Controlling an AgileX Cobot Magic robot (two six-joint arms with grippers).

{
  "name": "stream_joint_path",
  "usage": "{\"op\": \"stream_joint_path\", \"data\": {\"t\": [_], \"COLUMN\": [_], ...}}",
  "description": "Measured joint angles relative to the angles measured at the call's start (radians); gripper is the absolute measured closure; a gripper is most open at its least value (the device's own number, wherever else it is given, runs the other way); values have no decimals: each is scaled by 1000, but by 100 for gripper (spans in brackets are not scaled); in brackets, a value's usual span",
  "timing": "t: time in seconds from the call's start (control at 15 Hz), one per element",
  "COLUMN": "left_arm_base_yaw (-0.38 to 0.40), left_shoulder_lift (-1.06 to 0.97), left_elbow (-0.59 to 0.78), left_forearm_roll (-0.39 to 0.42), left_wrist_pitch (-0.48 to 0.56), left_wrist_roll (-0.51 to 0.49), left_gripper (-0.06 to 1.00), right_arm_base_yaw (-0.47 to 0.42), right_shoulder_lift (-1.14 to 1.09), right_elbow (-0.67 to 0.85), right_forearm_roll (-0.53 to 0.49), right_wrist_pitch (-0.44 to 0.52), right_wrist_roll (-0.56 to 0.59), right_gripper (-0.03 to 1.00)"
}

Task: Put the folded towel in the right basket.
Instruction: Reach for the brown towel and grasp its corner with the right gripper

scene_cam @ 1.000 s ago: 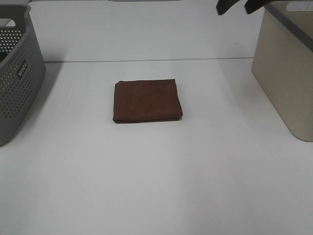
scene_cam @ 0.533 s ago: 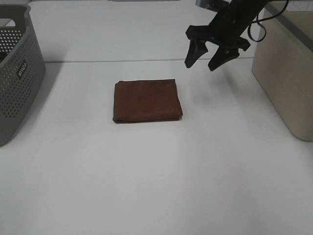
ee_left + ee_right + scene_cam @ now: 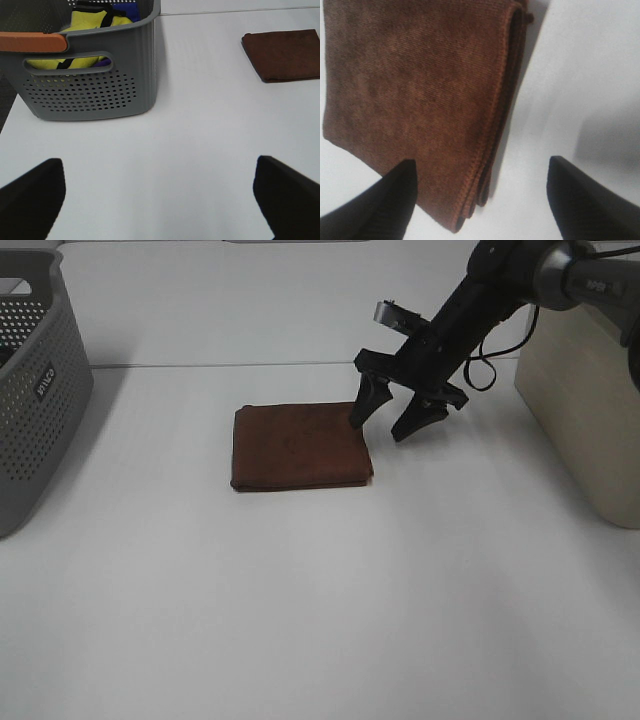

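Note:
The folded brown towel (image 3: 300,446) lies flat on the white table in the exterior high view. It also shows in the left wrist view (image 3: 283,54) and fills much of the right wrist view (image 3: 415,95). My right gripper (image 3: 383,421) is open, just above the towel's right edge, one finger over the towel and one over bare table; its fingertips (image 3: 380,200) straddle that edge in the right wrist view. The right basket (image 3: 585,390) is beige and stands at the right. My left gripper (image 3: 160,192) is open and empty, out of the exterior view.
A grey perforated basket (image 3: 30,390) stands at the left; in the left wrist view it (image 3: 85,85) holds yellow and blue items. A seam between table panels runs behind the towel.
My right arm has come down from the top right, away from the beige basket, to the towel's right edge. The towel has not moved.

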Motion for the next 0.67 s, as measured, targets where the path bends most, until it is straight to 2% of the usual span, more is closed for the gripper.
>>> {"op": "stream_joint_path", "data": {"t": [0.13, 0.4, 0.53, 0.67], "left_arm_base_yaw": [0, 0, 0, 0], "left_shoulder_lift": [0, 0, 0, 0], "left_elbow": [0, 0, 0, 0], "left_forearm_roll": [0, 0, 0, 0], "left_wrist_pitch": [0, 0, 0, 0], "left_wrist_roll": [0, 0, 0, 0], "left_gripper": [-2, -2, -2, -2], "right_arm_base_yaw": [0, 9, 38, 64], "right_shoulder_lift": [29, 57, 66, 72], "right_elbow": [0, -2, -9, -9], "right_forearm_roll": [10, 94, 106, 104], "right_wrist_pitch": [-4, -11, -35, -82], "right_wrist_roll": [-14, -37, -42, -43], "right_gripper": [28, 28, 29, 42]}}
